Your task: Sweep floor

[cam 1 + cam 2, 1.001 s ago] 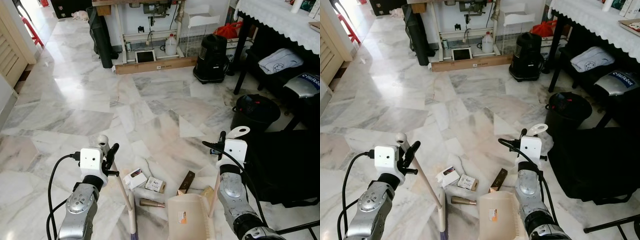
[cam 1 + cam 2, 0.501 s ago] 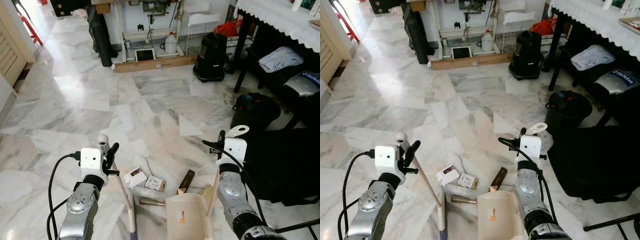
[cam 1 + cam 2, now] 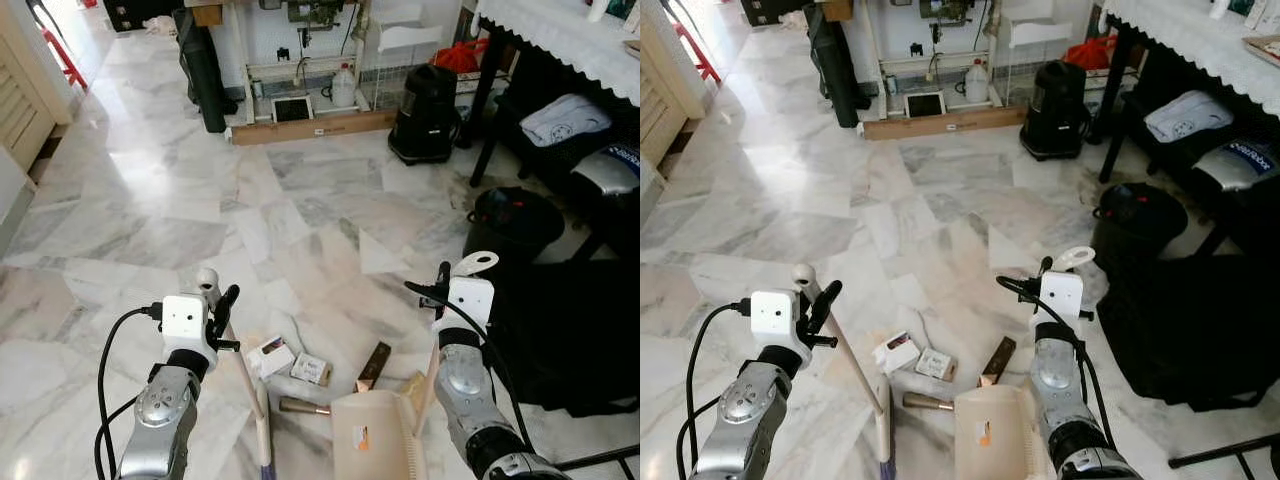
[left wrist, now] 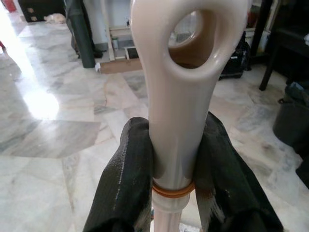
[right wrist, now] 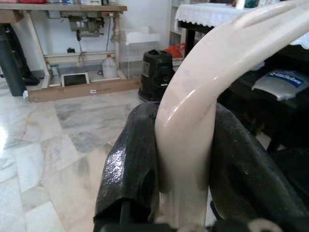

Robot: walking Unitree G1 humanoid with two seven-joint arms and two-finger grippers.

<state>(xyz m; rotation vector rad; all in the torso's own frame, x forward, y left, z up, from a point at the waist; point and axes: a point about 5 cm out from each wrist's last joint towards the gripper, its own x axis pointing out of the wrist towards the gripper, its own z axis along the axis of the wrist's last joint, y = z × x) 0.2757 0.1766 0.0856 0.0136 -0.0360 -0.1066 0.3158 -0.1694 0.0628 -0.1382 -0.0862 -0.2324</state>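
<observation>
Nearest, low in the head views: cream dustpan (image 3: pixel 372 435) on the marble floor (image 3: pixel 150 200), mouth facing the litter, its handle (image 5: pixel 203 96) rising to the right hand (image 5: pixel 186 159), whose two black fingers (image 5: pixel 128 164) are clamped on it from both sides. Left hand (image 4: pixel 176 159) likewise closed around the cream broom handle (image 4: pixel 178 87), gripping just below the loop at its top; an orange ring (image 4: pixel 173 190) sits at the fingers' level. Broom stick (image 3: pixel 243 375) slants down and inward to the broom head (image 3: pixel 264 445) at the lower edge, just left of the dustpan. Litter just beyond the pan: brown tube (image 3: pixel 304 406) lying flat, small white box (image 3: pixel 270 355), printed carton (image 3: pixel 311 369) beside it, dark brown bar (image 3: pixel 373 364) tilted near the pan's far corner. Right of centre, a black bin (image 3: pixel 512 222) beside a black bag (image 3: pixel 575 330). Farther off, black vacuum (image 3: pixel 425 100), a long cardboard box (image 3: pixel 312 128) along the wall, a white jug (image 3: pixel 343 90) under the sewing bench (image 3: pixel 300 15).
</observation>
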